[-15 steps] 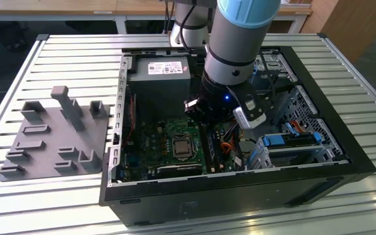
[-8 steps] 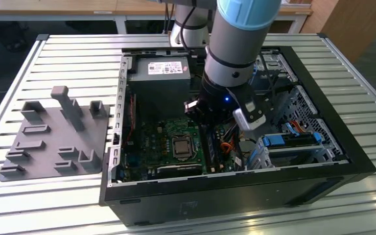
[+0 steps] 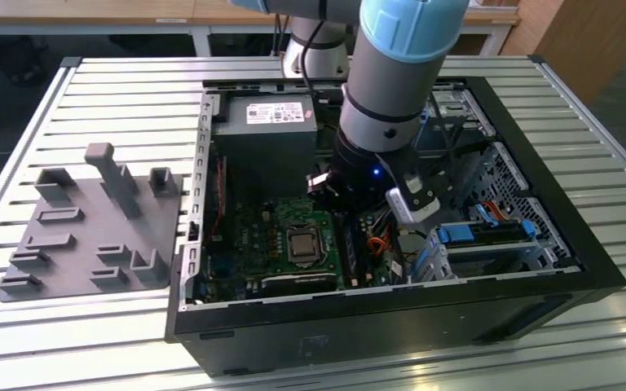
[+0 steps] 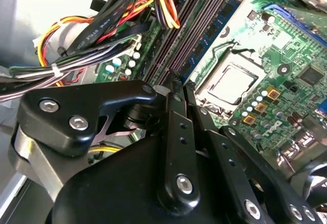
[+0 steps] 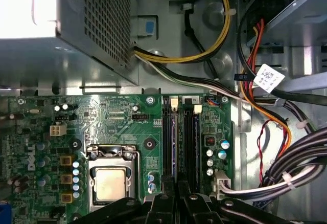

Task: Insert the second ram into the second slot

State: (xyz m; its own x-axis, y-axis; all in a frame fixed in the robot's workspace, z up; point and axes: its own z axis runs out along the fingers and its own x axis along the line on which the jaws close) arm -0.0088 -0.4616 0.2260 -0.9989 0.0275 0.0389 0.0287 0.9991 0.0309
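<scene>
The second ram (image 5: 173, 142) shows edge-on as a thin dark blue strip along one of the black memory slots (image 5: 190, 142) on the green motherboard, beside the processor socket. It runs straight out from beneath my fingertips. My gripper (image 5: 177, 185) sits directly over that slot with its black fingers (image 4: 176, 132) drawn close together above the strip, also seen in the second wrist view (image 4: 196, 27). In the exterior view my gripper (image 3: 346, 208) reaches down into the open computer case, over the slots at the motherboard's right side. How deep the stick sits in the slot is hidden.
A grey power supply (image 3: 264, 130) stands behind the motherboard. The processor socket (image 3: 302, 242) lies close to the slots. Cable bundles (image 5: 286, 173) hang on the other side. A drive cage (image 3: 487, 236) fills the case's right part. A grey fixture plate (image 3: 85, 228) lies outside on the slatted table.
</scene>
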